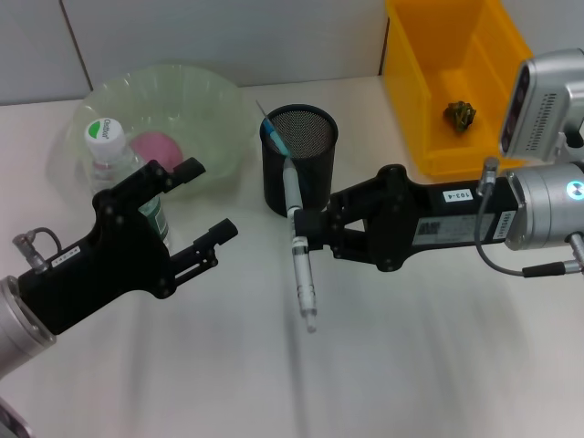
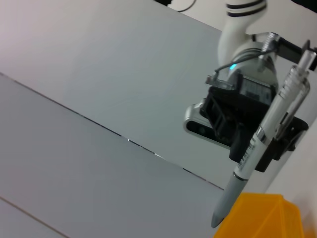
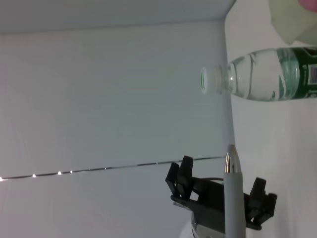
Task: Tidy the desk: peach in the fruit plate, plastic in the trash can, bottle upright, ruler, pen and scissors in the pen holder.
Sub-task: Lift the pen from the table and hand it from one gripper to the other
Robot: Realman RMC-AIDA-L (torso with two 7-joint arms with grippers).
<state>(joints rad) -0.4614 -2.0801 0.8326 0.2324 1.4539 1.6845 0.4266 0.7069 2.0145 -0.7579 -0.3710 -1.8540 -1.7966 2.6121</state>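
— so where's the pen (image 1: 298,239) now?
— clenched in the right gripper (image 1: 310,239), hanging just in front of the pen holder (image 1: 299,157).
— and the left gripper (image 1: 199,203)?
— released, beside the upright bottle (image 1: 117,161).

This looked like a robot test room set up as a desk. A plain white table (image 1: 438,365) stood against bare white wall panels (image 1: 228,36). On it were a black mesh pen holder (image 1: 301,155), a yellow plastic bin (image 1: 456,91), and a pale green plate (image 1: 164,109).
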